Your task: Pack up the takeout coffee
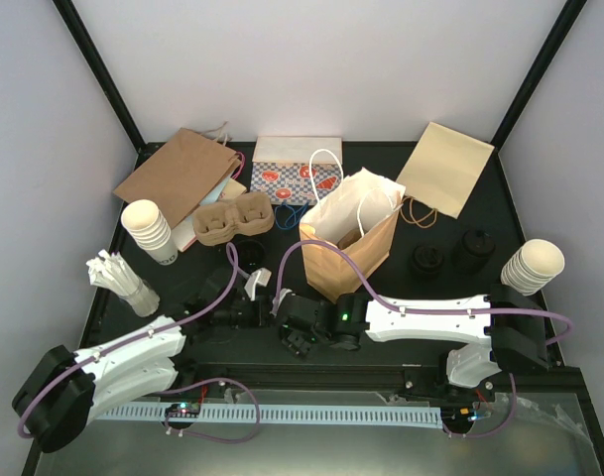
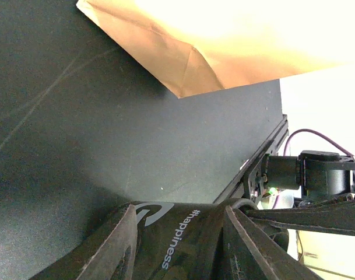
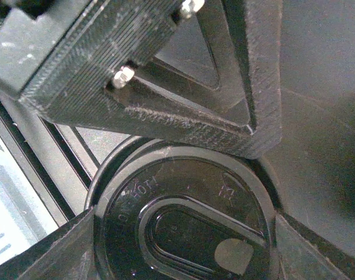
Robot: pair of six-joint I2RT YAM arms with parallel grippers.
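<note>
Your two arms match: the left arm (image 1: 133,359) and the right arm (image 1: 430,319) both wear white shells over the long links, with black housings at the joints. Purple cables (image 1: 232,263) run loosely along each one. A small green light (image 1: 343,319) glows on the right arm's black wrist. Your left gripper (image 2: 177,233) has matte black fingers (image 2: 116,248) with rough edges. Up close, one finger shows fine printed ridges, a triangular cut-out and two silver screws (image 3: 123,76).

Fingers (image 2: 116,251) flank a black cup (image 2: 177,242); paper bag (image 2: 235,41) beyond.
</note>
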